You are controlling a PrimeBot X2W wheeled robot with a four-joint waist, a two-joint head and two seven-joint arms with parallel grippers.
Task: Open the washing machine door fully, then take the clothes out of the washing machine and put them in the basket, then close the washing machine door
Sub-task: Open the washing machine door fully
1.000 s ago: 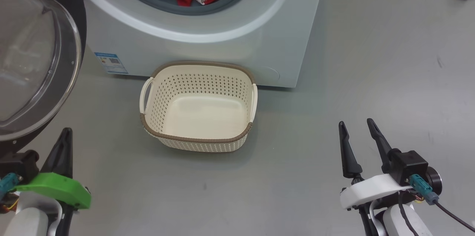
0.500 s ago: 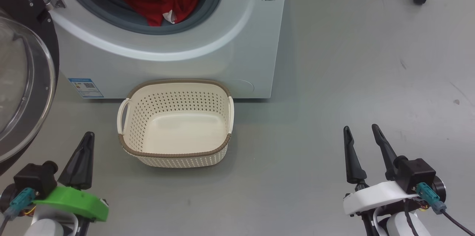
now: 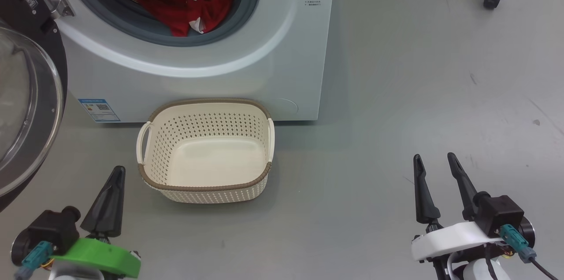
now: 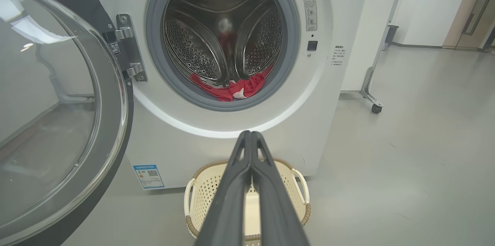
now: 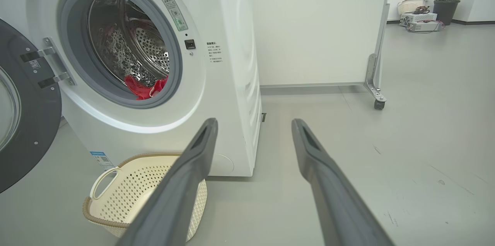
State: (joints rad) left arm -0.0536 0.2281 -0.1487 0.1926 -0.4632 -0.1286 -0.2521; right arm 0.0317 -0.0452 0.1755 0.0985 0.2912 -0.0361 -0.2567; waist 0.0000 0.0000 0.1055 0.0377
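Observation:
The white washing machine (image 3: 282, 73) stands with its black-rimmed glass door (image 3: 22, 108) swung wide to the left. Red clothes (image 3: 180, 7) with white trim lie at the front of the steel drum, also seen as clothes (image 4: 232, 88) and clothes (image 5: 145, 85). The cream basket (image 3: 152, 182) sits on the floor against the machine's front, with nothing in it. My left gripper (image 3: 118, 171) is shut and holds nothing, low at the left near the basket's corner. My right gripper (image 3: 434, 161) is open, well to the right of the basket over bare floor.
A wheeled white partition (image 5: 381, 45) stands right of the machine, its caster (image 3: 489, 0) on the grey floor. A bin and boxes (image 5: 425, 14) sit far back. The open door (image 4: 58, 114) takes up the left side.
The head view has shifted: machine and basket now sit further left and lower, showing more of the drum. Both grippers have moved, left still shut and right still open.

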